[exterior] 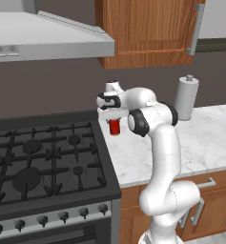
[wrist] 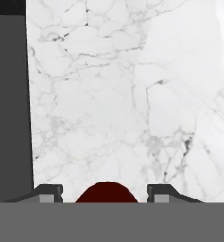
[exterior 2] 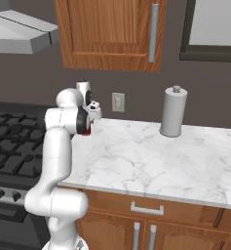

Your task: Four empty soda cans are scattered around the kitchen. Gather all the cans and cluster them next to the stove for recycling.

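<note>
Far left in the left base view you have the stove (exterior: pixel 43 162) — black grates, knob row along the steel front, hood (exterior: pixel 47 40) above it. Just right of its edge the marble countertop (exterior: pixel 205 138) begins. Near the back corner of the countertop, beside the stove, a red can (exterior: pixel 114 127) stands upright under the arm's hand. The gripper (exterior: pixel 113 119) points down over it; the jaws sit on either side of the can's top, open around it. In the hand view the can (wrist: pixel 106 192) shows as a dark red dome between the two fingertips (wrist: pixel 49 193), marble beyond. Further right — a paper towel roll (exterior: pixel 186 97) stands at the wall, well apart from the can. A wooden cabinet (exterior: pixel 148 28) hangs above.
</note>
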Tool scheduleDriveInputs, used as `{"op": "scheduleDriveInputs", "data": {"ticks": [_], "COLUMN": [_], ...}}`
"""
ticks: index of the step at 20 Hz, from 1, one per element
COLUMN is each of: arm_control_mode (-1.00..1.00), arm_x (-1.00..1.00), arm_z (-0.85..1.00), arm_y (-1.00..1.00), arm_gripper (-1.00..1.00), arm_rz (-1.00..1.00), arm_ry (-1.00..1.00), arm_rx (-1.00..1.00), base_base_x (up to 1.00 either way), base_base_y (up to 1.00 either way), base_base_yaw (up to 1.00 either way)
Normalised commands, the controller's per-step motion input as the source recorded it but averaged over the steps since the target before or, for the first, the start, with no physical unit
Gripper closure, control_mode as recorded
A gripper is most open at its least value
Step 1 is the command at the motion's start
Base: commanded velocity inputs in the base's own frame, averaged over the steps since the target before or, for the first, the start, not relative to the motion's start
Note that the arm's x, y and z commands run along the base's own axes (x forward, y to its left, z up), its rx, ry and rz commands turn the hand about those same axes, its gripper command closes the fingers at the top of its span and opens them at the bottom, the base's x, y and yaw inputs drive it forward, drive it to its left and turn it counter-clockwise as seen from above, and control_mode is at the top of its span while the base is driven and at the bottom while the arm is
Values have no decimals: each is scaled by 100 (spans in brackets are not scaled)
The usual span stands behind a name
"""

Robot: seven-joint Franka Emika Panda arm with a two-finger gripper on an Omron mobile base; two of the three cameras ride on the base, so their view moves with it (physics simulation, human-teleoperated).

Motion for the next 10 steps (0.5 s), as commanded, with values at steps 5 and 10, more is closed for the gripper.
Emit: {"op": "scheduleDriveInputs", "data": {"ticks": [5,10], "arm_control_mode": [-100,-100], "arm_x": [-8,-18], "arm_z": [-13,-2], "arm_y": [-3,0], "arm_gripper": [-100,-100], "arm_rz": [0,0], "arm_ry": [0,0], "arm_rx": [1,0], "base_base_x": [0,0], "base_base_y": [0,0], "base_base_yaw": [0,0]}}
